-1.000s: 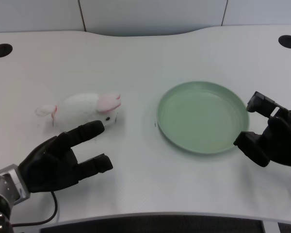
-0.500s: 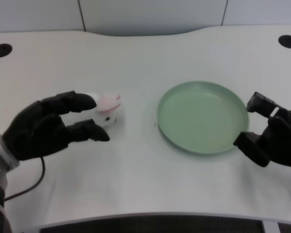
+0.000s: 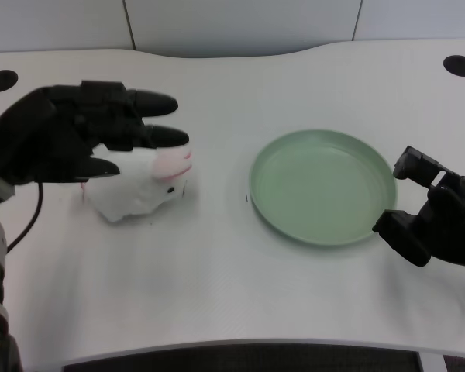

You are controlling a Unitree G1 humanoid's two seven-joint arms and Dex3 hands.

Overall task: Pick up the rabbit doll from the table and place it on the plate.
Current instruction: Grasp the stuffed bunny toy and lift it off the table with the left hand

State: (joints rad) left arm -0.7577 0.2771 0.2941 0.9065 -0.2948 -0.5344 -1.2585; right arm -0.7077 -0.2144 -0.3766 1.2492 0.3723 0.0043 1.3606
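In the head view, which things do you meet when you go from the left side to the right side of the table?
Left robot hand → rabbit doll → green plate → right robot hand.

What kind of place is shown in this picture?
Probably a lab or office test bench: a plain white table with round cable holes, holding only a green plate and rabbit doll.

Single head view, looking down at table (image 3: 240, 279).

White table (image 3: 240, 287), two black grommet holes, pale wall panels behind
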